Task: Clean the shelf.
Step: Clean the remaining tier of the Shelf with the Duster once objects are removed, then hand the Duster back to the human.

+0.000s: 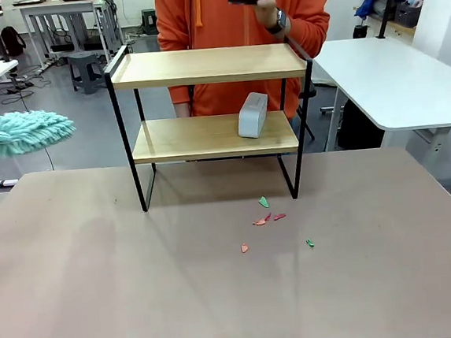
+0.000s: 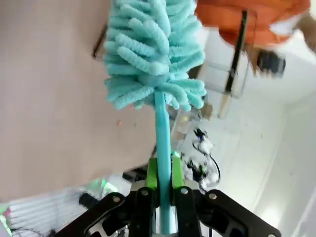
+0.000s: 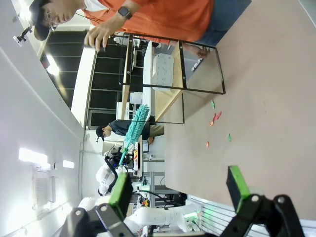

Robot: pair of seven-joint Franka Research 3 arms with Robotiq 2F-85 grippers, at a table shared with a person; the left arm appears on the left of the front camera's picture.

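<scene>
Shelf (image 1: 201,65) stands far-centre on the surface (image 1: 126,296), w/ a person in orange (image 1: 228,18) right behind it. Top board is bare. Lower board carries a white boxy item (image 1: 252,115) toward its right end; can't tell what it is. Small red, orange & green scraps (image 1: 266,219) lie on the surface just near of the shelf's right legs.

L hand (image 2: 164,170) pinches the shaft of a teal fluffy duster (image 2: 150,54), green pads pressed tight on it. In the front view the duster head sits at far left, off the surface edge, well apart from the shelf & roughly level w/ the lower board. R hand (image 3: 178,187) is spread wide w/ nothing betw. the pads, well apart from the shelf.

Step, as I read it: approach. Duster is gripped, no contact w/ the shelf yet. Next move prob. needs the L arm to swing right, lift the head clear of the raised side rail, then sweep along the top board. Watch-outs: the black frame post is in the path, and the white item could get knocked when the lower board is done.
</scene>
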